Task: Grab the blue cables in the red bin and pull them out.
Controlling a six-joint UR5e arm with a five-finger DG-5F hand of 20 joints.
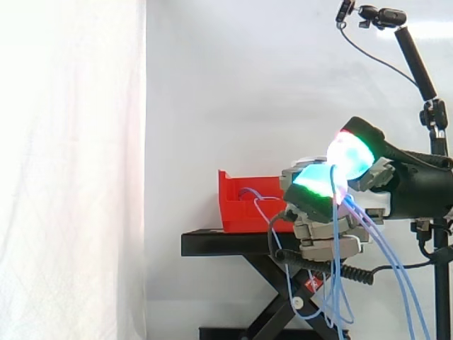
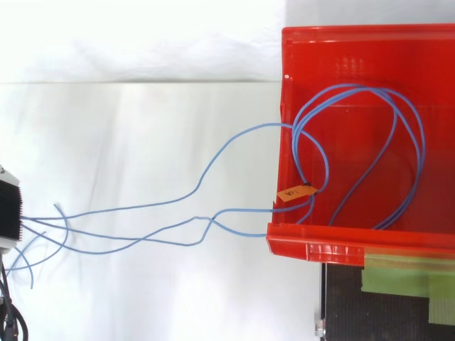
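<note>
A: Hand, side view?
B: The hand [image 1: 320, 228] sits just off the right end of the black stand [image 1: 219, 243], level with the red bin [image 1: 237, 207] and clear of it. Fingertips [image 1: 316, 185] glow green-cyan, with one white and red above. Fingers are curled around the blue cables [image 1: 265, 212]; grip closed on them.

A: Cables?
B: Part in the bin, part out. From above, several loops lie on the bin floor [image 2: 398, 142]. Strands cross the bin's left wall [image 2: 284, 153] and run leftward through open air, converging at the view's left edge. Loose ends fan out there.

A: Taut?
B: No. Slack and wavy between bin and hand. In the side view the strands past the hand hang down toward the floor.

A: Anything else?
B: A small orange tag [image 2: 294, 192] on a cable, just inside the left wall. Green tape [image 2: 402, 273] along the bin's lower rim. White curtain [image 1: 71, 170] behind. A camera mount on a pole [image 1: 419, 60] at upper right.
</note>
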